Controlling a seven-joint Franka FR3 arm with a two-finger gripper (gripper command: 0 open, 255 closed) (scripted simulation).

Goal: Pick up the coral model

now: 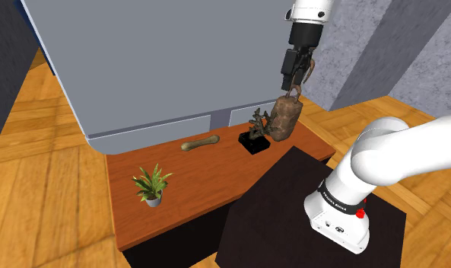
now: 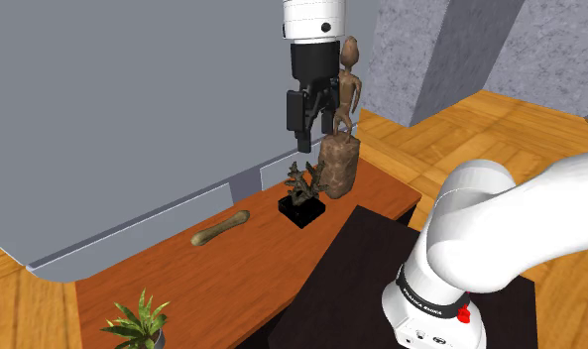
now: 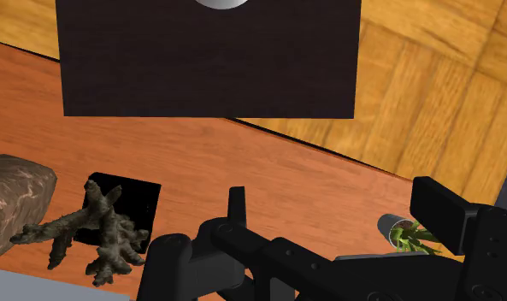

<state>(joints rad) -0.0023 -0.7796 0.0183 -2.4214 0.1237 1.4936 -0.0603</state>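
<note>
The coral model (image 1: 259,124) is a brown branching piece on a small black base, standing on the reddish wooden table (image 1: 193,183) close to the grey unit behind it. My black gripper (image 1: 292,85) hangs well above it, open, with nothing between the fingers. In the second exterior view the gripper (image 2: 311,124) is almost straight over the coral (image 2: 303,181). In the wrist view the coral (image 3: 97,227) lies off to one side of the gripper (image 3: 341,214), next to a rough brown block.
A brown figurine on a rock-like block (image 2: 339,159) stands right beside the coral. A bone-shaped piece (image 1: 200,142) and a small potted plant (image 1: 151,185) sit further along the table. The dark stand (image 1: 292,205) borders the table's near side, and a grey unit (image 1: 155,61) rises behind.
</note>
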